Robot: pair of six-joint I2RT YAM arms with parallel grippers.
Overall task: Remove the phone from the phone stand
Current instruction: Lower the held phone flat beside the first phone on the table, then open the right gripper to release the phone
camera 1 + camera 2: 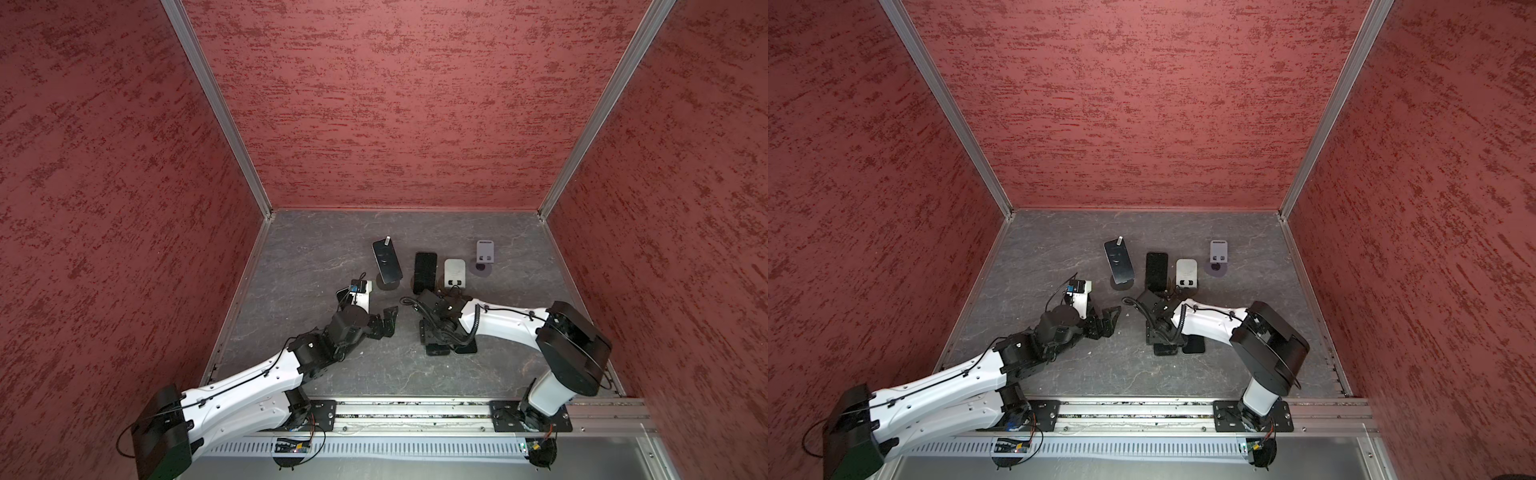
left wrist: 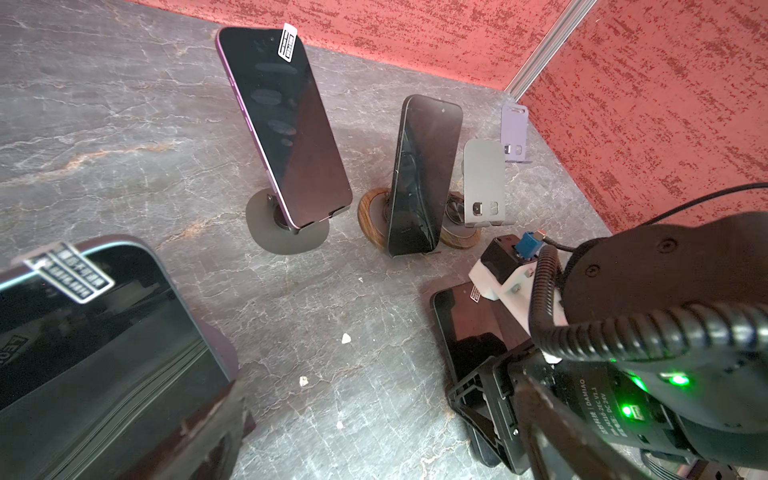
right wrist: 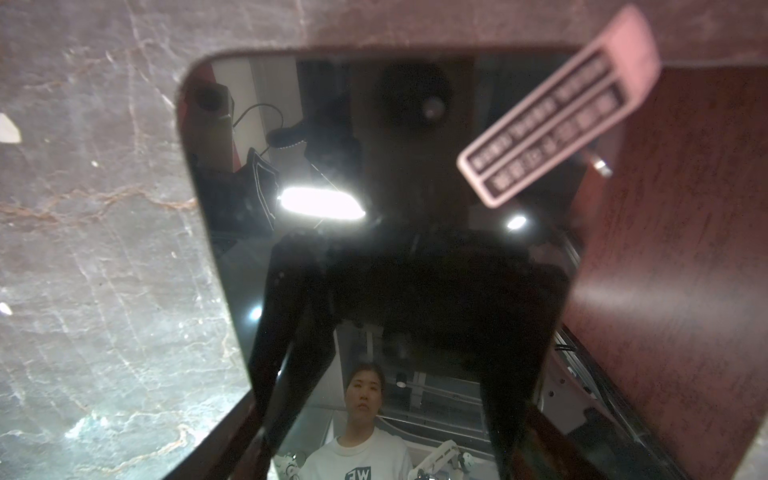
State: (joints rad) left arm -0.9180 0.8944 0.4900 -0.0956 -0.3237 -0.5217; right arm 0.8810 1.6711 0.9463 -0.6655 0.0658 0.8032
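Dark phone (image 3: 415,166) lay flat under right gripper (image 3: 390,324), grip unclear; needed clean release, straight lift. Left gripper (image 1: 386,322) gaped wide.

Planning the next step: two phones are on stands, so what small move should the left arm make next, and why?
Probably swing the open left gripper toward the purple phone: it leans on its dark stand near that arm, and those fingers hold nothing.

Top views are sharp. In the right wrist view glare lies on the phone (image 3: 415,187), its label (image 3: 557,112) blurred.
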